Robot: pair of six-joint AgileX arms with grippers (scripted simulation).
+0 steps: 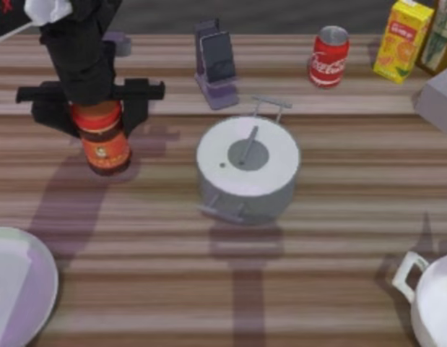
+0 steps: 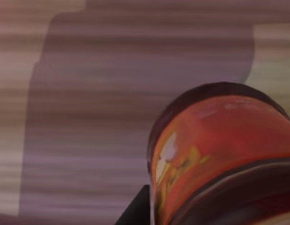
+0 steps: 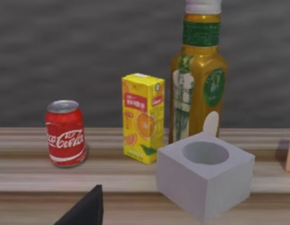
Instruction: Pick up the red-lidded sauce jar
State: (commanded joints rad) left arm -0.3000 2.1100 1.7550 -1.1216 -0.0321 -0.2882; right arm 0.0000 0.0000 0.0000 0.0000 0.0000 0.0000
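Jar first, at the table's left: the red-lidded sauce jar point(image 1: 102, 137) sits under the left gripper point(image 1: 93, 101), whose black fingers flank its upper body just below the lid, clamped on it from above so the label stays free. In the left wrist view the jar point(image 2: 219, 154) fills the corner, seemingly tilted against the striped table point(image 2: 88, 117); whether it has cleared the surface I cannot tell. Further right stand a grey phone stand point(image 1: 217, 65), a round grey drum-like object point(image 1: 246, 170), a Coca-Cola can point(image 1: 329, 56) and a juice carton point(image 1: 402, 40), all well apart from the grasp. The right arm stays out of the top view, parked near a grey block point(image 3: 204, 176); its fingers' state is unclear.
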